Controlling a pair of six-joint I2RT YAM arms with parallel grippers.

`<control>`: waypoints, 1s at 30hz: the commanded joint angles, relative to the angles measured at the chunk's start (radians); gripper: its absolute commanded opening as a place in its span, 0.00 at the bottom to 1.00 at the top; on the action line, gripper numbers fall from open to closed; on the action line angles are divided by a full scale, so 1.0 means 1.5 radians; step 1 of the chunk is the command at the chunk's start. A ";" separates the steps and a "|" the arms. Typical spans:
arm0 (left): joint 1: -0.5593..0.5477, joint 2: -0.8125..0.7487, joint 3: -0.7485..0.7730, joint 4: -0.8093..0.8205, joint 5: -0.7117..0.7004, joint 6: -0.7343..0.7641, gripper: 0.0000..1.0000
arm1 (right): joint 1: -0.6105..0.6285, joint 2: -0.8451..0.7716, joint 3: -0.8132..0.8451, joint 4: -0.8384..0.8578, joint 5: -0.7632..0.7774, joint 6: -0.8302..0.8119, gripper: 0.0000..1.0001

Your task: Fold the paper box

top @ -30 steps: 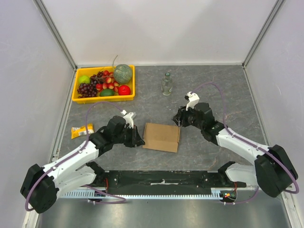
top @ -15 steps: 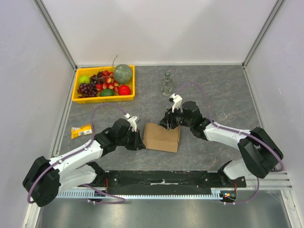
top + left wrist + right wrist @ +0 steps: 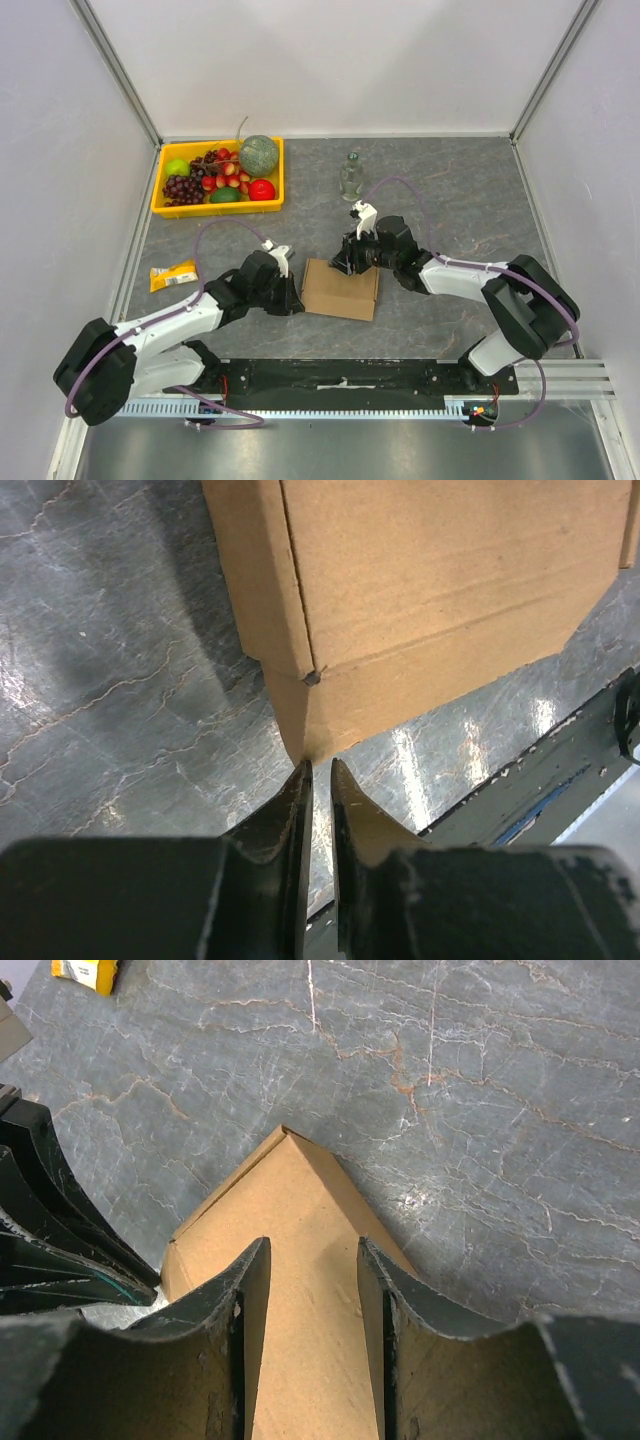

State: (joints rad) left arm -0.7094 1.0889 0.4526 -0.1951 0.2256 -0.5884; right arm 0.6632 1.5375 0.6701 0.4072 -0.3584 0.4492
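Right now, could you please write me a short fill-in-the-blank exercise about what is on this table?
The fruit lies in a ___ tray. The right gripper holds its jaws ___ over the paper box. The left gripper points its tips at a ___ of the box. Beyond the box stands a clear glass ___.
Missing words: yellow; open; corner; bottle.

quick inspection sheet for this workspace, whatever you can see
surface: grey stone-look table
job's things: brown box, lying flat between the grippers
clutter: yellow fruit tray, bottle, snack packet, all apart from box
grippers: left gripper almost shut, tips at box corner; right gripper open, over box's far edge
cables: purple cables loop above both arms
surroundings: white walls, metal posts
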 commanded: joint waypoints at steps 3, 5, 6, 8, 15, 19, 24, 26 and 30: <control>-0.004 0.019 -0.010 0.045 -0.022 -0.012 0.18 | 0.005 0.025 0.010 0.043 0.010 0.003 0.47; -0.004 0.022 -0.014 0.049 -0.024 -0.012 0.18 | 0.007 0.032 0.010 0.048 0.010 0.005 0.47; -0.004 0.022 -0.015 0.053 -0.025 -0.010 0.18 | 0.007 0.036 0.010 0.048 0.010 0.004 0.47; -0.004 0.026 -0.017 0.059 -0.027 -0.010 0.17 | 0.009 0.043 0.011 0.050 0.010 0.005 0.47; -0.003 0.055 -0.021 0.084 -0.031 -0.008 0.17 | 0.013 0.057 0.012 0.046 0.014 0.001 0.46; -0.004 0.077 -0.021 0.096 -0.039 -0.007 0.17 | 0.014 0.061 0.013 0.041 0.015 0.000 0.46; -0.005 0.088 -0.022 0.105 -0.058 -0.009 0.16 | 0.016 0.066 0.011 0.038 0.015 -0.002 0.46; -0.003 0.091 -0.022 0.106 -0.070 -0.011 0.16 | 0.016 0.069 0.011 0.037 0.015 -0.002 0.46; -0.003 0.099 -0.023 0.113 -0.090 -0.016 0.15 | 0.017 0.071 0.012 0.034 0.015 -0.005 0.46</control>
State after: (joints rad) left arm -0.7094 1.2228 0.4286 -0.0711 0.1570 -0.5903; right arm 0.6792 1.6161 0.6712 0.4942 -0.3504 0.4557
